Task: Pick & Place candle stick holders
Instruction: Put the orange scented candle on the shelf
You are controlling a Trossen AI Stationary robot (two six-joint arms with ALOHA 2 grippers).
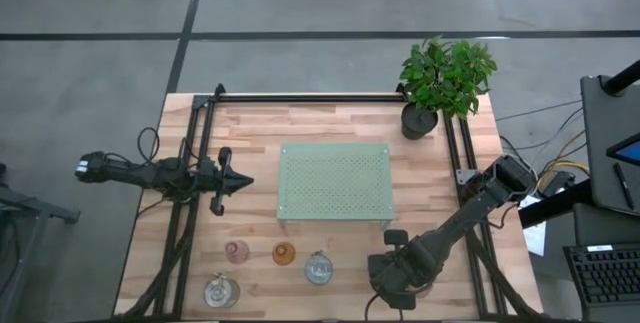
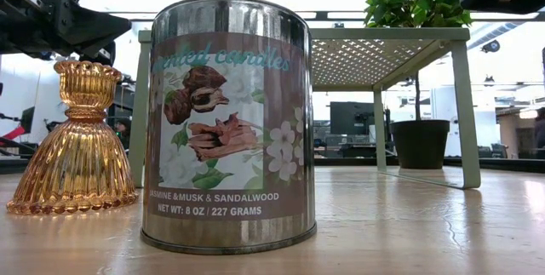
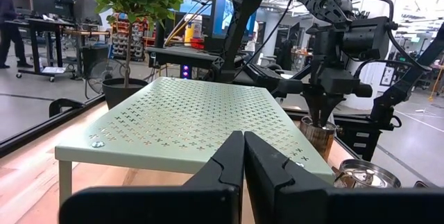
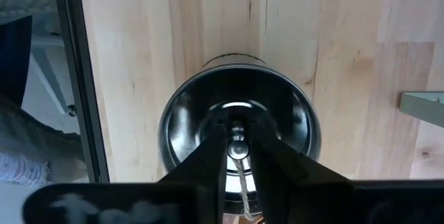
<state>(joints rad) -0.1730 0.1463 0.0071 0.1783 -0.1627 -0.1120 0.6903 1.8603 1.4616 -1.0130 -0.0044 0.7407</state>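
Note:
My right gripper [image 1: 396, 275] points down into a silvery tin holder [image 4: 239, 113] near the table's near right; its fingers are close together around a small silvery piece [image 4: 238, 148] inside the tin. The tin also shows in the left wrist view [image 3: 318, 132]. My left gripper [image 1: 240, 179] is shut and empty, left of the green tray [image 1: 335, 185]. A pink holder [image 1: 237, 253], an amber holder [image 1: 284, 254] and two more silvery holders [image 1: 318, 268] [image 1: 221, 290] stand upright on the table near its near edge. Other holders are not in view. My right gripper reaches from above, pointing down, into the open tin. Its two fingertips [image 4: 215, 148] pinch the small silvery piece [image 4: 238, 149] at the tin's middle. The tin stands upright with its bottom on the table.
A potted plant [image 1: 440, 83] stands at the table's far right corner. The green perforated tray stands on legs in the middle of the table [image 3: 180, 120]. In the low view a labelled candle tin [image 2: 227, 122] and the amber holder [image 2: 81, 139] stand in front of the tray.

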